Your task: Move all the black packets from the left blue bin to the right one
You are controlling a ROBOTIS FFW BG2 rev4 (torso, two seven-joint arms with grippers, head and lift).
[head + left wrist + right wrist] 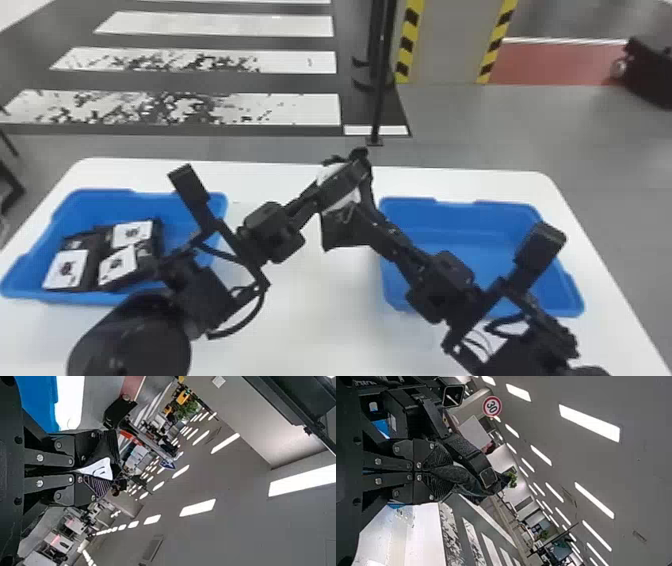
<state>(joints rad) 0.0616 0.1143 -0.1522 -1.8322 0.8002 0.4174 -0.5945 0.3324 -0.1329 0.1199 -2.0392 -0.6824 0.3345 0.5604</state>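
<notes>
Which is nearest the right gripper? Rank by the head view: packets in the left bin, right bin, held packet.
1. Held packet: in the right gripper.
2. Right bin: just to the gripper's right.
3. Packets in the left bin: well over on the left, inside the left bin.

Right wrist view: round sign (492,406) with red ring showing black number "30" on white face. Head view: three white labels (132,228) on black packets (93,267) in left blue bin (102,194) carrying dark marks, too small for reading. Left wrist view: white label (107,464) on raised packet (336,232) bearing dark mark, unreadable. Head view: yellow-and-black warning stripes (406,59) edging grey panel (446,42).
</notes>
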